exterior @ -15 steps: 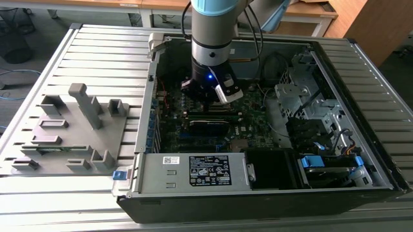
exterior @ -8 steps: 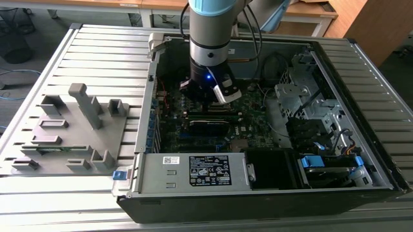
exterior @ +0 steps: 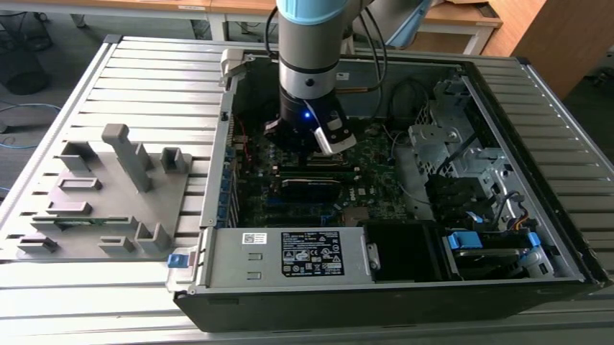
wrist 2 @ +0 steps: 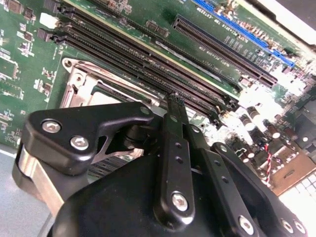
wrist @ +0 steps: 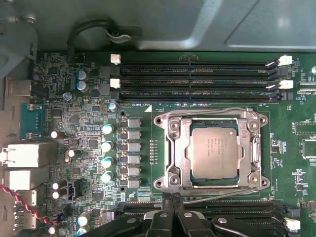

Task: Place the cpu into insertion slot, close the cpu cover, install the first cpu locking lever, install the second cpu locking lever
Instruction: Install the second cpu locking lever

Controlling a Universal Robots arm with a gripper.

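Arm stands inside the open computer case [exterior: 537, 215] on the slatted bench [exterior: 144, 79], claw [wrist: 170, 197] low over the motherboard [wrist: 89, 123]. In the first wrist view the cpu [wrist: 214, 152] lies flat and square in the insertion slot [wrist: 174, 148], grey top up, so the placing step reads as done. The cpu cover [wrist: 212, 122] is down over it, its silvery frame around the chip and the chip showing through the cut-out; cover-closing also looks done. Thin wire levers run along the socket edges: one along the side toward the memory slots [wrist: 197, 79], another, lever wire [wrist: 217, 196], along the side nearest the claw, lifting slightly off the frame; whether either is hooked under its catch I cannot tell. Claw fingers are pressed together to a narrow tip with no gap seen between them in both wrist views, holding nothing. The tip sits just beside the socket corner, close to that near lever's end; contact cannot be confirmed. Judgement: step in hand is the first locking lever. The move calls for a push with the closed tip, down and sideways so the wire slips under its hook, keeping clear of the nearby memory slots and the cover frame.
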